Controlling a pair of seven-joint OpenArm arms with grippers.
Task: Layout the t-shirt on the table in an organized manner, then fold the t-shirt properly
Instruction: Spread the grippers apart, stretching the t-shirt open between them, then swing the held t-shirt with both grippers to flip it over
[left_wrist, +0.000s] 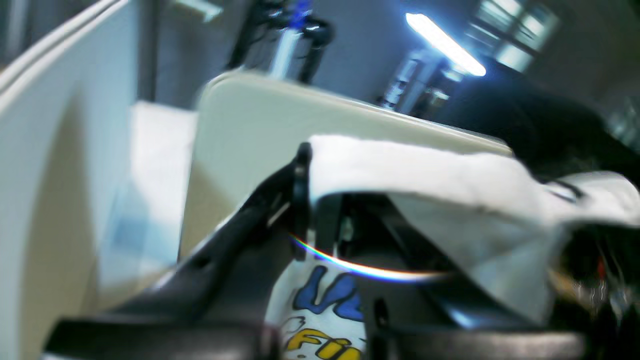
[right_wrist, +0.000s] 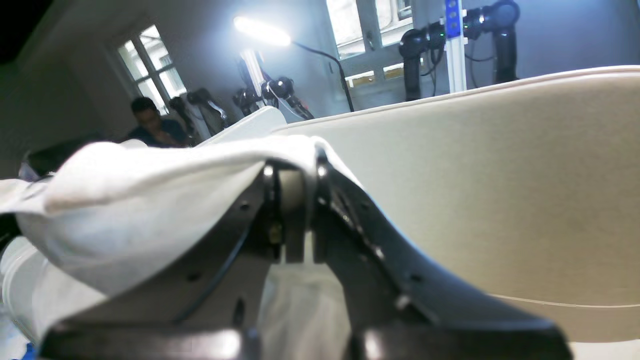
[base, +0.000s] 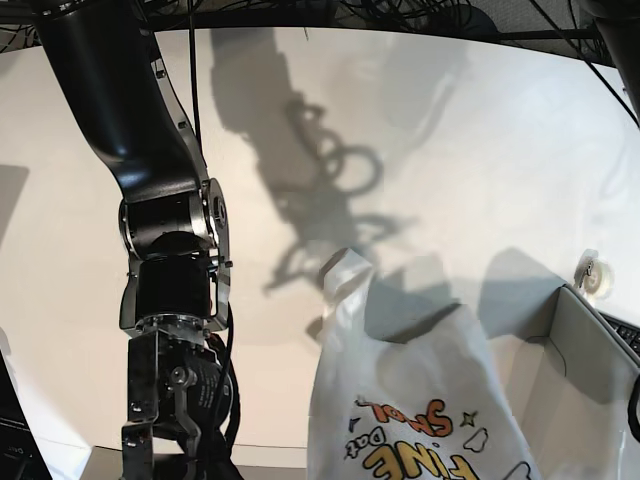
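Box panel (base: 585, 375) at 4 o'clock in the base view: grey-white, open-topped corner; contents can't be made out.

T-shirt (base: 410, 400) hangs lifted above the tabletop (base: 450, 130), filling 5 to 6 o'clock of the base view. Print faces the camera upside down: yellow "FiNE", orange "SMOL", clouds, stars. A white corner of cloth peaks toward centre.

Left gripper (left_wrist: 302, 165): clenched on a white fold of the t-shirt; cloth drapes off to 3 o'clock, blue and yellow lettering hangs under the jaws at 6 o'clock.

Right gripper (right_wrist: 292, 167): jaws pinched on the t-shirt edge, cloth sagging away to 9 o'clock.

Surroundings: right arm (base: 165, 250), black, upright at 9 o'clock of the base view, casting shadow across the tabletop. Small white round fitting (base: 597, 272) at 3 o'clock. Right wrist view: seated person (right_wrist: 150, 125) at 10 o'clock, other black arms (right_wrist: 452, 35) on a stand at 1 o'clock, ceiling light strip (right_wrist: 262, 31).
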